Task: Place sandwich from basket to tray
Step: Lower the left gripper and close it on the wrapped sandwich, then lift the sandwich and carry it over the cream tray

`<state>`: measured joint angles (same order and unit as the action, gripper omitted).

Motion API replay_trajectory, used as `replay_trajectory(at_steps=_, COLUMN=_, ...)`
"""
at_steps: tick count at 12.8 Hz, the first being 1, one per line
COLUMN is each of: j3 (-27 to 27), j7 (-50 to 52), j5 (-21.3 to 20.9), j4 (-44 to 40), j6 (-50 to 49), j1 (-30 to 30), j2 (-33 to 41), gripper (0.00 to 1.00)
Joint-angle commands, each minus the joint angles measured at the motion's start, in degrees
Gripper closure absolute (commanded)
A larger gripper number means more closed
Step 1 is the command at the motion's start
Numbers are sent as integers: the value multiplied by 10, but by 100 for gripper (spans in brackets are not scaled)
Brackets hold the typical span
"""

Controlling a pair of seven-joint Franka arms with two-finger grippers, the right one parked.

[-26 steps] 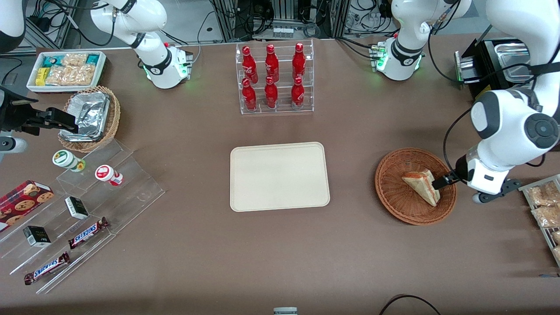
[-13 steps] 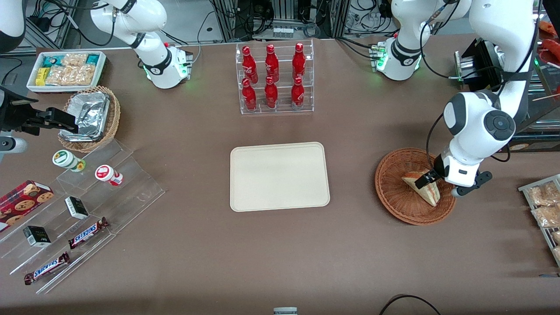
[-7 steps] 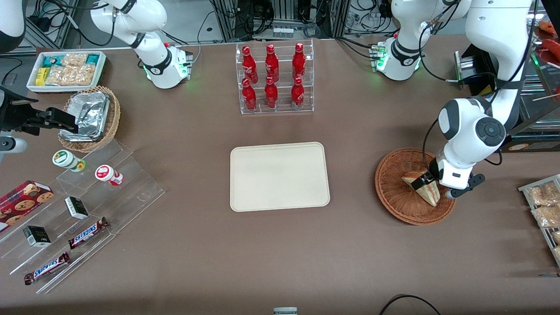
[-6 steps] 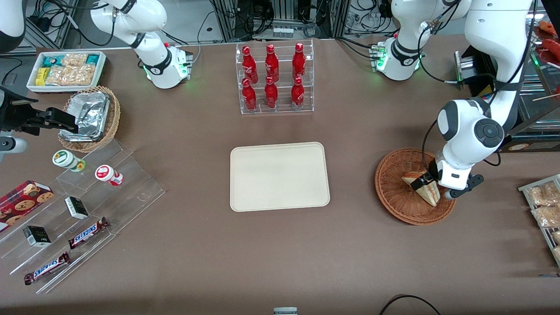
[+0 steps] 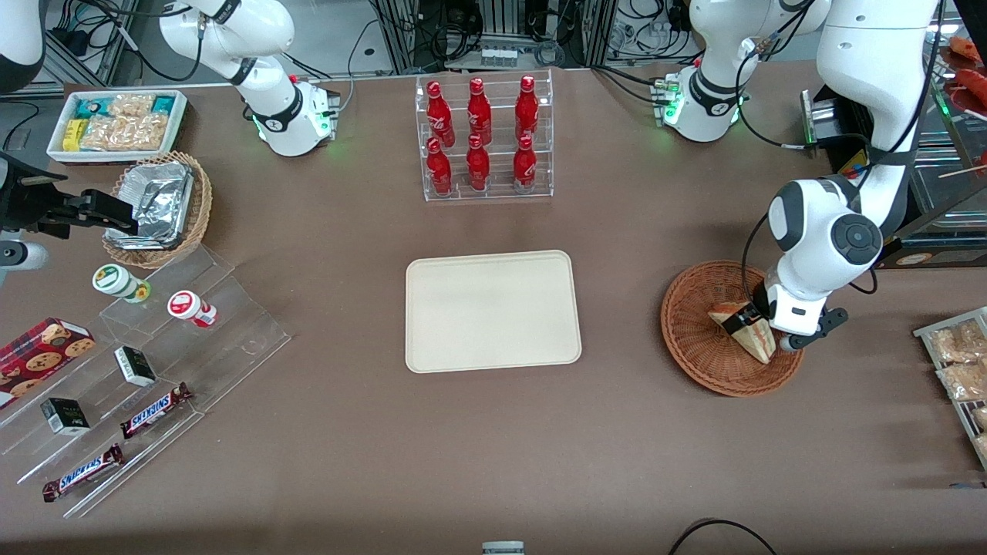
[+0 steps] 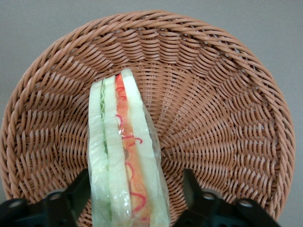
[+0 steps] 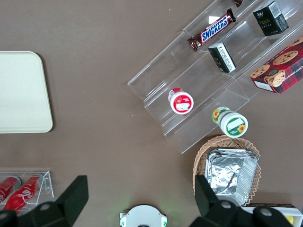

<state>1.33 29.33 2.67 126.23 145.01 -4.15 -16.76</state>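
The sandwich [image 5: 742,330], a wrapped white-bread wedge with red and green layers, stands on edge in the round reddish-brown wicker basket [image 5: 688,356] toward the working arm's end of the table. My gripper [image 5: 752,321] is down inside the basket, open, with one finger on each side of the sandwich. In the left wrist view the sandwich [image 6: 124,156] runs between the black fingers [image 6: 79,191] of the gripper [image 6: 136,183]. One finger lies close against the wrap, and a small gap shows at the other. Basket weave [image 6: 218,118] fills the view around them. The cream tray [image 5: 492,311] lies flat mid-table.
A clear rack of red bottles [image 5: 482,139] stands farther from the front camera than the tray. A metal tray of snack packets [image 5: 960,370] lies beside the basket at the table's edge. Acrylic steps with snacks [image 5: 139,362] and a foil-filled tan basket [image 5: 158,206] sit toward the parked arm's end.
The arm swung in over the basket, and the open gripper lowered over the sandwich, coming to straddle it. The sandwich itself has hardly moved.
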Motion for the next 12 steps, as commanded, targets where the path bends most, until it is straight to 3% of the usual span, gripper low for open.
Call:
replay_trajectory(at_steps=1, j3=1, j7=5, j5=4, j4=9, j6=11, j1=-1, j2=8, gripper=100)
replay_trajectory(at_steps=5, j3=2, j7=-1, j5=3, j4=2, j6=-20, j1=-2, j2=36, gripper=100)
replay_trajectory(at_steps=9, j3=-2, j7=-5, j5=3, j4=-92, j6=-186, j1=-10, j2=67, gripper=100)
replay_trajectory(at_steps=12, j3=-2, j7=-2, j5=-8, j4=-161, j6=-285, j1=-51, j2=64, gripper=100)
